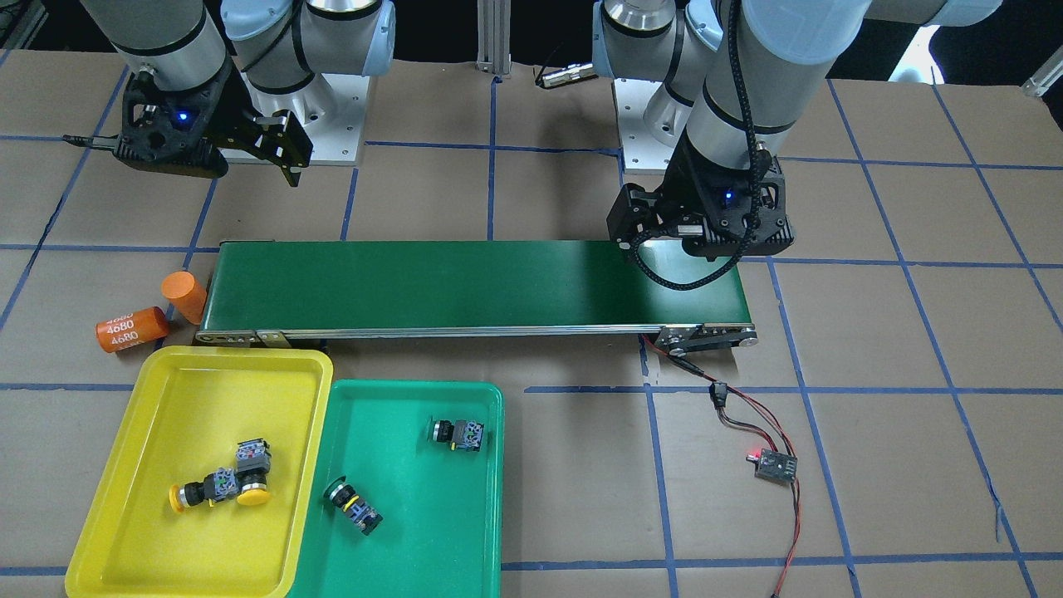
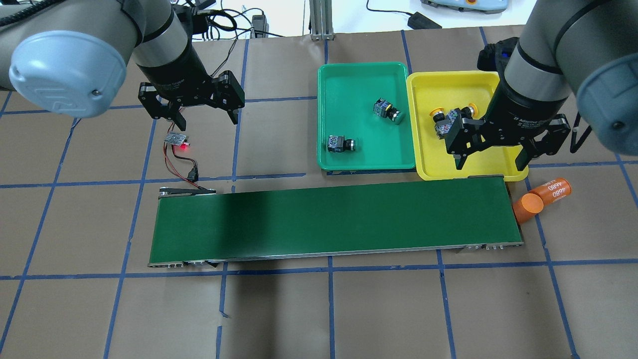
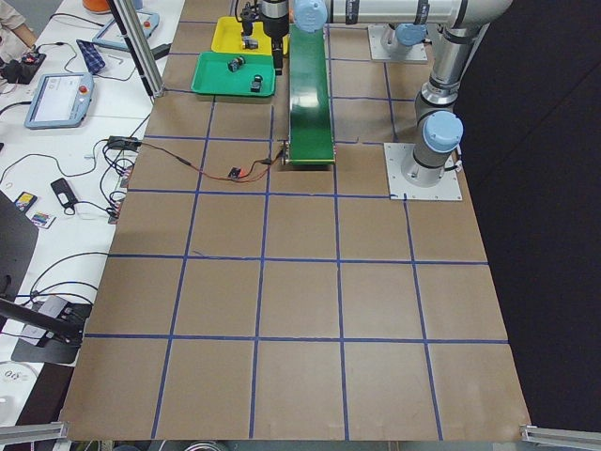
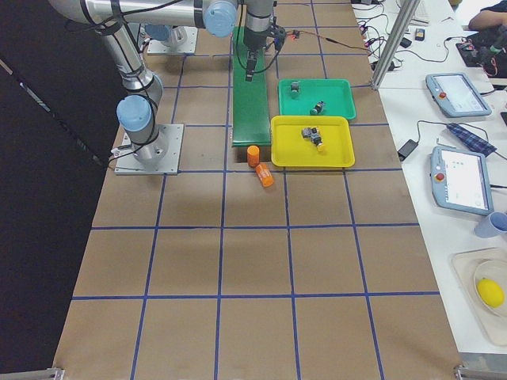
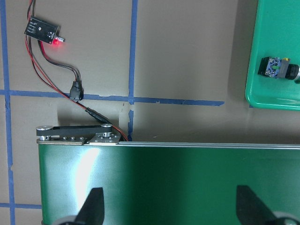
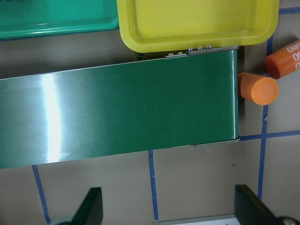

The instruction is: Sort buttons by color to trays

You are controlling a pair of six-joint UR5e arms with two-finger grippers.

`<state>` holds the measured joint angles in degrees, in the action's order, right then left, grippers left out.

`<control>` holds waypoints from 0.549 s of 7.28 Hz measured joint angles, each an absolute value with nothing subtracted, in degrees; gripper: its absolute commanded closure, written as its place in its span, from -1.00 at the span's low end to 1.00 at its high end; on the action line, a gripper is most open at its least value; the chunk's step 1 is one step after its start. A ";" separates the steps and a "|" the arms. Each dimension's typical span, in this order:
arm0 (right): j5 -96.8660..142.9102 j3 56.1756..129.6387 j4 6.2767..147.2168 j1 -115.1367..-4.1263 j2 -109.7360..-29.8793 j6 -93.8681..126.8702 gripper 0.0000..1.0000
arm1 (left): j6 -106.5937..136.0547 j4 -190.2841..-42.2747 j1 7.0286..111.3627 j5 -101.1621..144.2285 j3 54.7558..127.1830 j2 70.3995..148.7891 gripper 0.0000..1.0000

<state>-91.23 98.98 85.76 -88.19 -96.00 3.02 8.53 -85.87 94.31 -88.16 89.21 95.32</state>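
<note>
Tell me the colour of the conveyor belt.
The conveyor belt is dark green, clearest in the overhead exterior view.

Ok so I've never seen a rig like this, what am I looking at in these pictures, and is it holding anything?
It is a robot with two arms at a table, each ending in a two-finger gripper. One picture faces it from across the table, one looks down from behind it, two look along the table from its ends, two come from wrist cameras. The left gripper and the right gripper are both open and empty. On the table: a dark green conveyor belt, a yellow tray holding two yellow push buttons, a teal green tray holding two green push buttons, two orange cylinders, one marked 4680, and a small circuit board with a red light, wired to the belt.
</note>
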 measured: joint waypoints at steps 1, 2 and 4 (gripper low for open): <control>-91.23 99.00 85.97 -88.21 -95.98 3.00 -1.00 | 8.51 -85.87 94.31 -88.15 89.21 95.27 -1.00; -91.30 99.03 86.00 -88.24 -95.99 2.97 -1.00 | 8.47 -85.87 94.31 -88.15 89.21 95.23 -1.00; -91.61 99.05 85.95 -88.24 -96.05 2.91 -1.00 | 8.44 -85.87 94.31 -88.15 89.21 95.16 -1.00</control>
<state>-91.61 99.05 85.95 -88.24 -96.05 2.91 8.44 -85.87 94.31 -88.15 89.21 95.16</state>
